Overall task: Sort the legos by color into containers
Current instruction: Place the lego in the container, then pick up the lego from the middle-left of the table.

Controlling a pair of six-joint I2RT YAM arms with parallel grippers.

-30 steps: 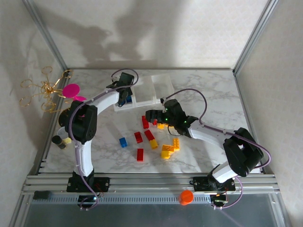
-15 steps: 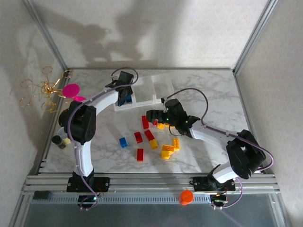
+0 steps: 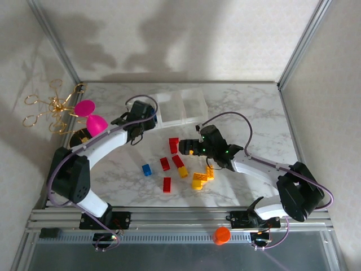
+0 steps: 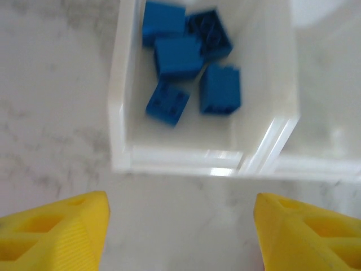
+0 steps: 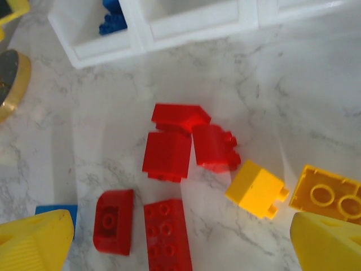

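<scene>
Now, your marble surface (image 3: 254, 113) carries the tray (image 3: 184, 106) at the far middle, with five blue legos (image 4: 189, 56) in its left compartment. Your left claw (image 4: 180, 231) hovers just near of that compartment, jaws apart, holding nothing. Your right claw (image 5: 180, 243) hangs wide open and empty over the red legos (image 5: 169, 155). Yellow legos (image 5: 256, 189) lie right of them, one blue brick (image 3: 146, 169) left.

Blue legos (image 4: 177, 56), red legos (image 5: 167, 155), yellow legos (image 5: 256, 189), white tray (image 4: 119, 113), seemingly marble-veined table (image 3: 271, 113)
</scene>
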